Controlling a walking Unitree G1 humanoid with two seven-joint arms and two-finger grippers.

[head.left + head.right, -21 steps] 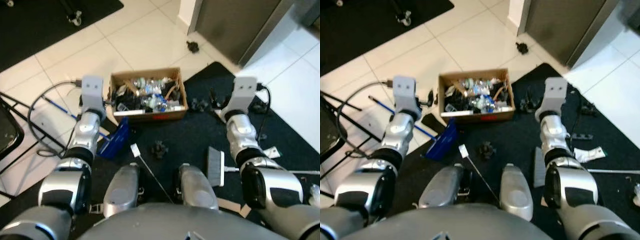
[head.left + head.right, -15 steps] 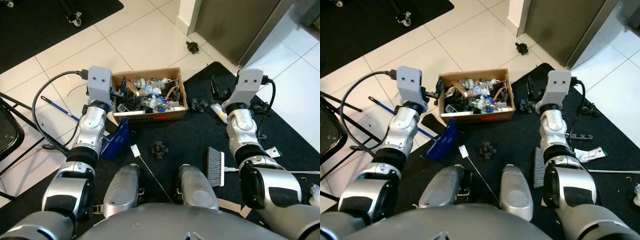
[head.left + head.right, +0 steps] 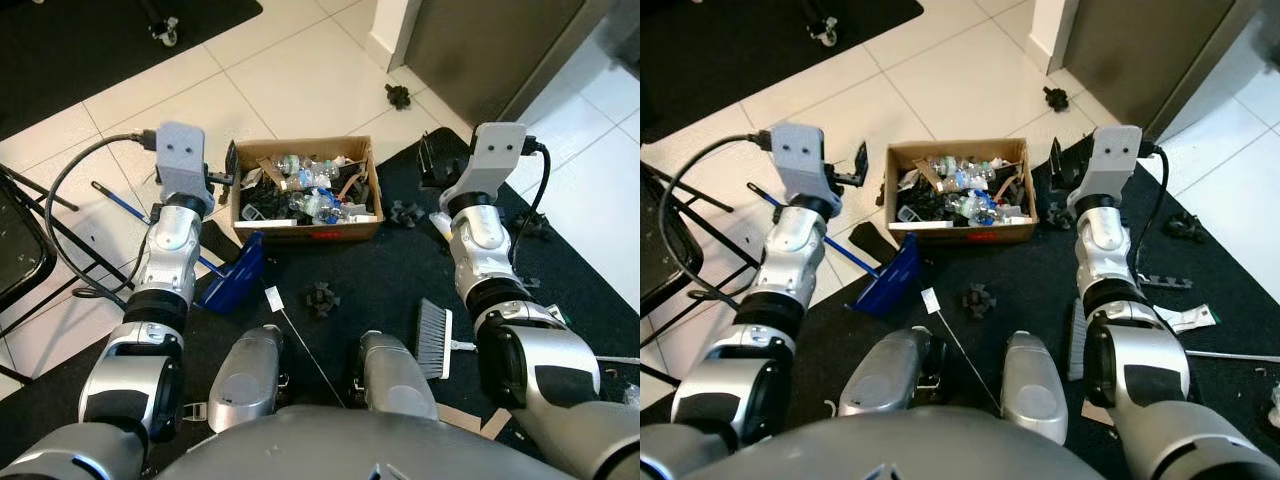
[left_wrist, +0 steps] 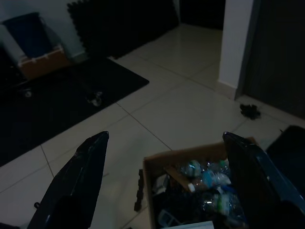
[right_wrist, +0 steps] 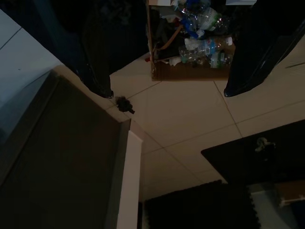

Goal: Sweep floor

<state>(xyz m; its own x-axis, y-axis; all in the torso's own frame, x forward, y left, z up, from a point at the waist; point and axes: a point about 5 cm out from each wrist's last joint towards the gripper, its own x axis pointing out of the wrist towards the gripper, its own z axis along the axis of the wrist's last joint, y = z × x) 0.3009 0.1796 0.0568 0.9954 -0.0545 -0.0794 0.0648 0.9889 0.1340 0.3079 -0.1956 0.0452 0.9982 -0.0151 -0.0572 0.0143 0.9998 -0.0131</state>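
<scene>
Opening stage of sweeping: both arms are raised over the floor (image 3: 300,80), neither holding a tool. The left gripper (image 4: 167,186) and right gripper (image 5: 167,62) have jaws apart, empty. One brush (image 3: 434,338) lies on the dark mat (image 3: 390,270) by the right arm; one blue dustpan (image 3: 232,277) lies by the left arm, beside one box (image 3: 305,195) full of litter. At least five dark debris clumps lie about, e.g. one clump (image 3: 320,299) on the mat. The next move likely calls for lowering the right gripper to the brush handle.
</scene>
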